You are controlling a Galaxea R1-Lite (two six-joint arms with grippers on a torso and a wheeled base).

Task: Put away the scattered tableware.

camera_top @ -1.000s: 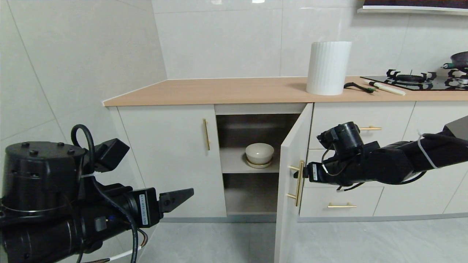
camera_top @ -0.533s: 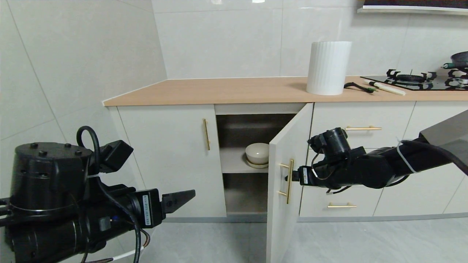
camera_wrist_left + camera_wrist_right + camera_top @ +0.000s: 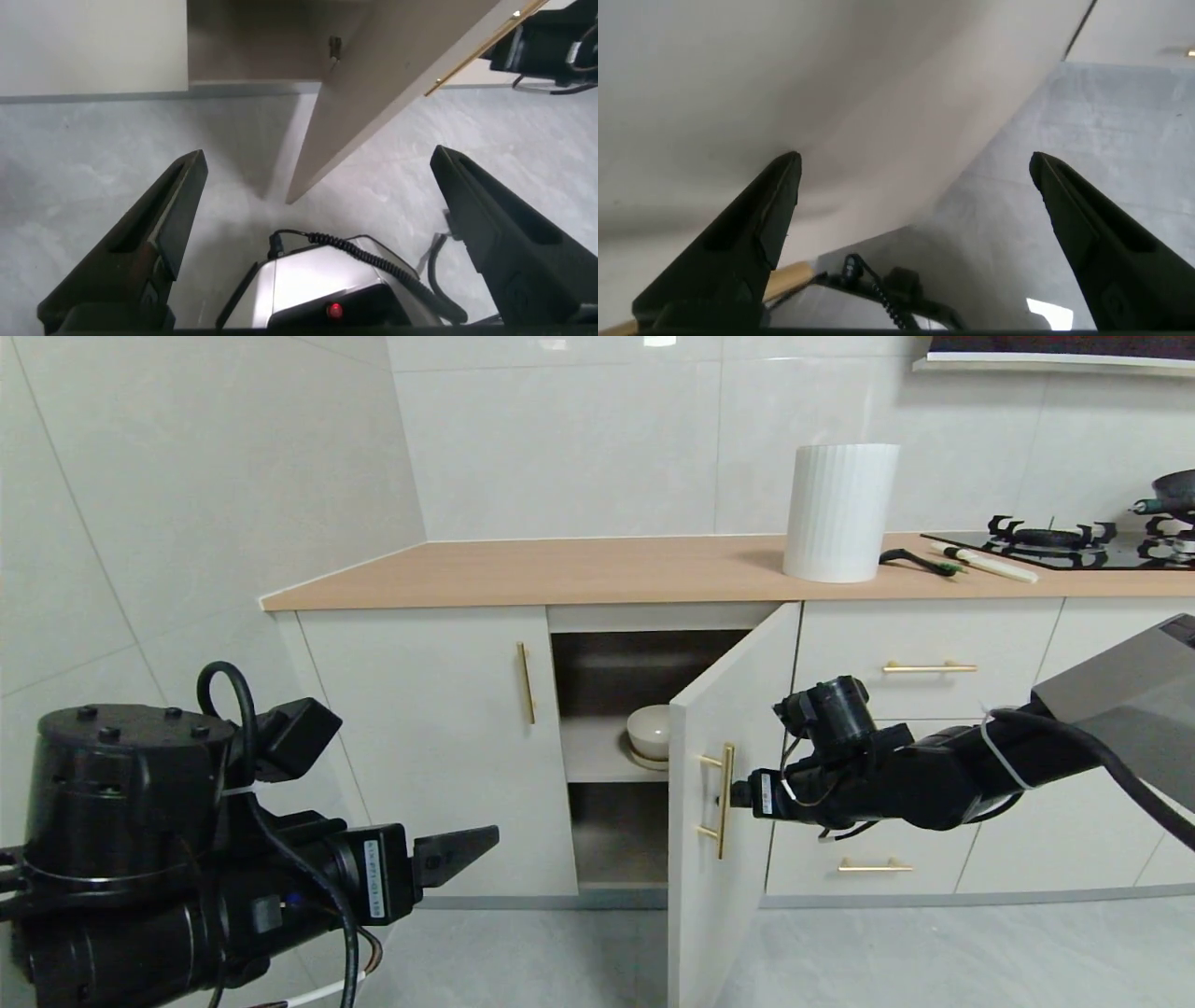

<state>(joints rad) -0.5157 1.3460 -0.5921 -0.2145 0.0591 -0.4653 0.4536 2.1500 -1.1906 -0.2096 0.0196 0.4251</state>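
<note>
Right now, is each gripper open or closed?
Left gripper: open, empty.
Right gripper: open, at the door handle.

Black arms (image 3: 934,779), looped cables (image 3: 225,666), tapered left hand (image 3: 485,840)

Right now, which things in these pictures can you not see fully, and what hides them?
Bowl: head view, right side hidden by the cabinet door.
Lower compartment: head view, back in shadow, right part behind the door.
Pan: head view, cut off by the right edge.
</note>
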